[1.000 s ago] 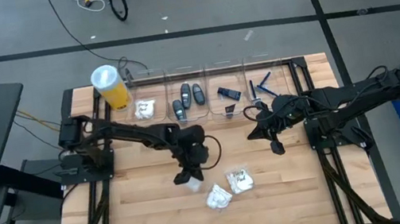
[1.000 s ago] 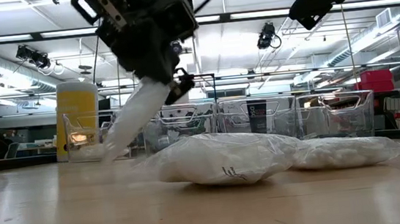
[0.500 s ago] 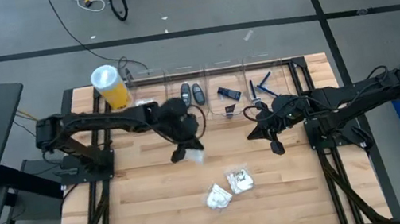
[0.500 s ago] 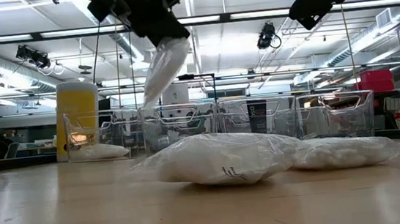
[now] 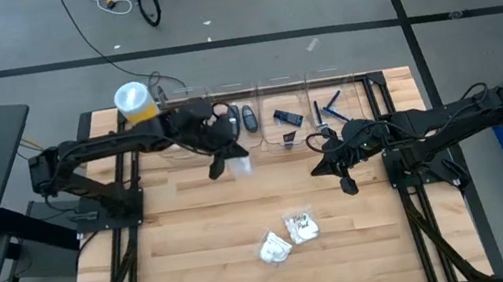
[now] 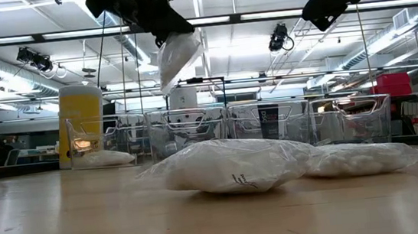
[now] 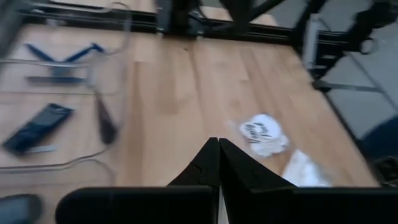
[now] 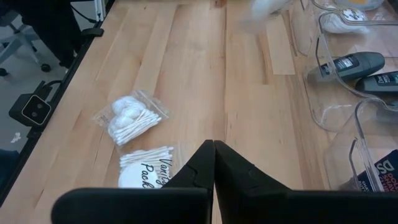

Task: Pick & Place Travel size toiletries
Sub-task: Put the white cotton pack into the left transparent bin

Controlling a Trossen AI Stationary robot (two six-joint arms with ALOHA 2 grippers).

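one white packet (image 5: 239,166) dangling in the air by the clear bins, two more packets (image 5: 287,237) flat on the table

— Where is there room to pass?
— Across the bare wooden table (image 5: 185,232), left and front.
— What blocks the way?
— Two white packets (image 5: 285,238) mid-table, clear bins (image 5: 258,120) along the back, the yellow cylinder (image 5: 137,108) at their left end.

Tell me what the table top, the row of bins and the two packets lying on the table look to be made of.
Table top: seemingly wood, pale planks with visible grain and seams, matte.
Bins: probably clear hard plastic; the contents show through and the edges glint.
Packets: thin clear plastic film, crinkled and glossy, holding what look like white cotton swabs.
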